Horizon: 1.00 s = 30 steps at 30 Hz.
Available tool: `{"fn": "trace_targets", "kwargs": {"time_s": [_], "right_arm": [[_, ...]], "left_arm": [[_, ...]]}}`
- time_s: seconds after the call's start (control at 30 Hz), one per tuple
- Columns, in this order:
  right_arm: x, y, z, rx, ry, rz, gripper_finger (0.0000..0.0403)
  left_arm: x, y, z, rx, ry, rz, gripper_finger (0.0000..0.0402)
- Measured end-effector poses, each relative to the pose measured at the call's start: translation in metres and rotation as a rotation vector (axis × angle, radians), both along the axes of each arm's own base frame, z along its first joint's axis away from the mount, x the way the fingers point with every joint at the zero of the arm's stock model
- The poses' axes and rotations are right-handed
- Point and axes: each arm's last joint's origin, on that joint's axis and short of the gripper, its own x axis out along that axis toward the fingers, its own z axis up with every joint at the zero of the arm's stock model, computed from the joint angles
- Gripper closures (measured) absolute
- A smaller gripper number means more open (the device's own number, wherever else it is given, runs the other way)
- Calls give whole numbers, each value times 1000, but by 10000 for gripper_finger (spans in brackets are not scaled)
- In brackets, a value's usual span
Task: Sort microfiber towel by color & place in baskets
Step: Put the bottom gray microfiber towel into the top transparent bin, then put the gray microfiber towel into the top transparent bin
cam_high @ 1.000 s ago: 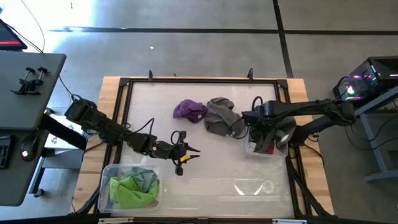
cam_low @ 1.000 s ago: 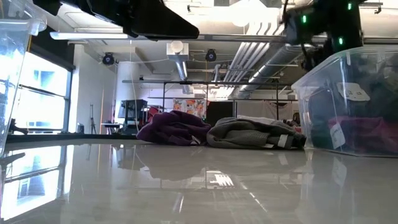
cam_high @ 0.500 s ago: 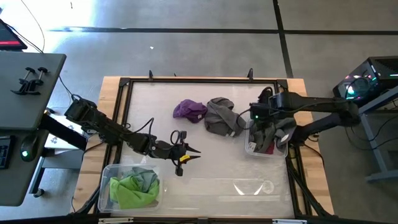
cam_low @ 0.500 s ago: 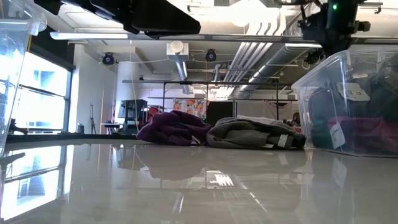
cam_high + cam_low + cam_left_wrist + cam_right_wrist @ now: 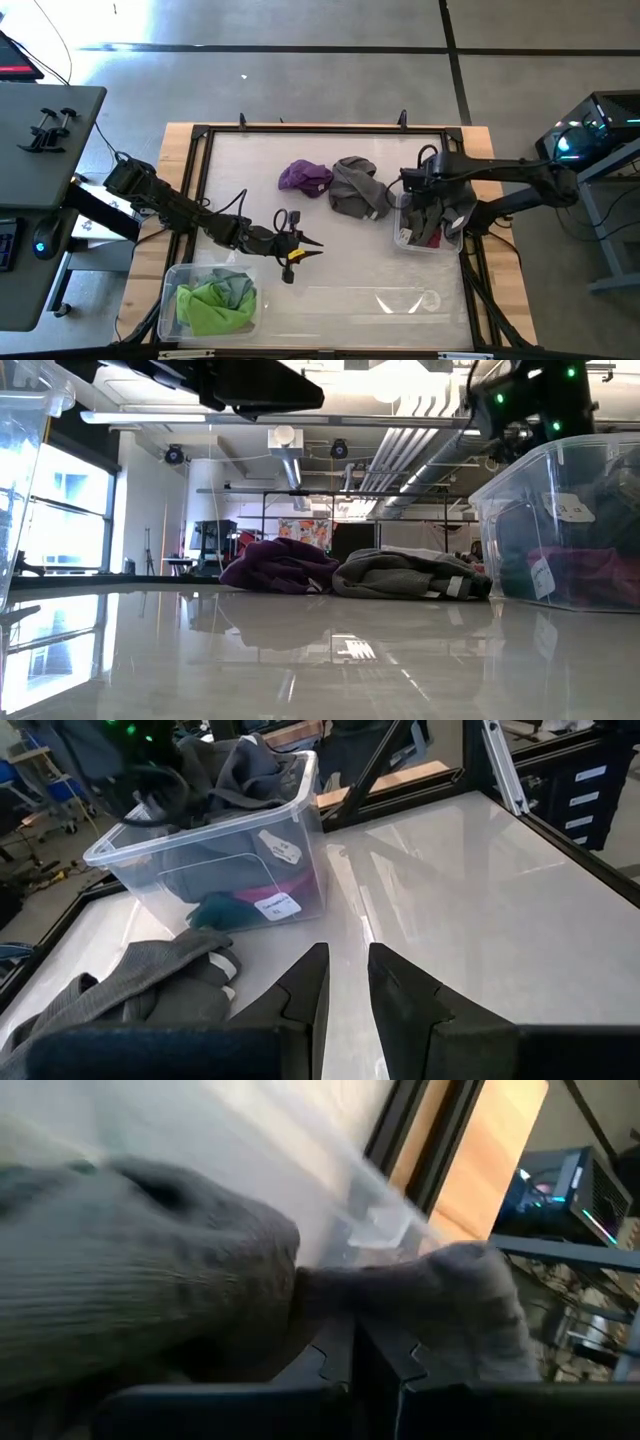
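Step in hand: the right arm appeared to be delivering a grey towel (image 5: 150, 1250) into the narrower bin (image 5: 402, 238) at the table's right side.
Right gripper (image 5: 422, 196): over that bin, jaws pressed together with grey cloth pinched between them, the cloth draped across the bin's rim.
Left gripper (image 5: 300, 246): hung well above bare table near the middle, jaws a narrow gap apart and holding nothing.
Wide bin (image 5: 175, 275): at the near left corner, with a lime green towel (image 5: 212, 308) and a greyish one in it.
Loose towels: a purple towel (image 5: 304, 177) and a second grey towel (image 5: 352, 186) lay side by side on the table (image 5: 400, 280), just beside the narrower bin.
Next move, as a judgement: the right jaws needed to part so the cloth dropped fully inside; then one of the loose towels needed picking.
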Motion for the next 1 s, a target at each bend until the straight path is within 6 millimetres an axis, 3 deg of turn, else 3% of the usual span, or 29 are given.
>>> {"fn": "trace_targets", "kwargs": {"time_s": [0.3, 0.47, 0.57, 0.77, 1.0], "right_arm": [[-2, 3, -50, 102, -64, 58, 402], [-3, 3, -58, 73, -57, 115, 402], [-3, 5, -48, 83, -24, 140, 402], [5, 13, -3, 40, -15, 208, 402], [29, 37, 40, -14, -268, 299, 402]], "left_arm": [[0, 0, 0, 0, 1, 1, 342], [0, 0, 0, 0, 0, 1, 342], [0, 0, 0, 1, -2, 0, 342], [0, 0, 1, 5, -7, -2, 342], [0, 0, 1, 5, -6, -2, 342]]}}
